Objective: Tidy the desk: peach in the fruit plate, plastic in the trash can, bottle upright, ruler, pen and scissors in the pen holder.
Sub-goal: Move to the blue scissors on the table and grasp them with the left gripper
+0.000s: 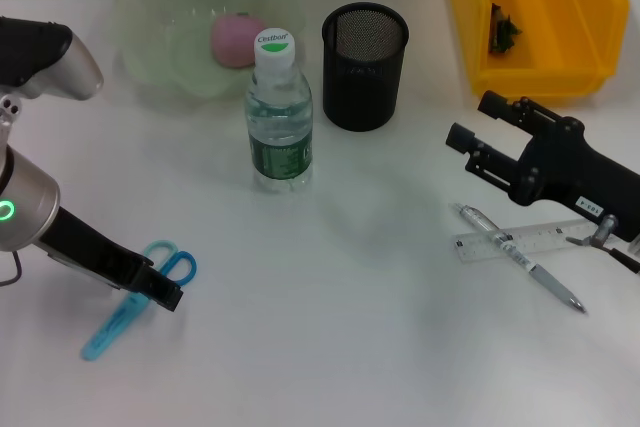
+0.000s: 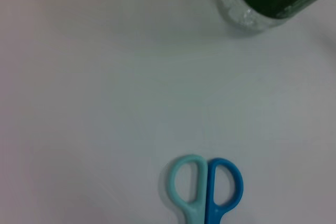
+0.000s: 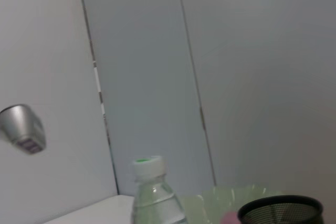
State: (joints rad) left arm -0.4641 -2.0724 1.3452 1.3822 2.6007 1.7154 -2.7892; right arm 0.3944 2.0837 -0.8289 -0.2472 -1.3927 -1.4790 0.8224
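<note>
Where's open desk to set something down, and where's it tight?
Free: the wide front-centre patch between the scissors and the pen, forward of the bottle. Tight: the back row, fruit plate, bottle, pen holder and trash can; also around the ruler under the right end effector.

White desk, pale grey wall panels behind — thin vertical seams

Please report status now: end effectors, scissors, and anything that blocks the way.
Left end effector down at the scissors, grip unclear. Right end effector above ruler and pen, holding nothing. Bottle upright, near pen holder.
</note>
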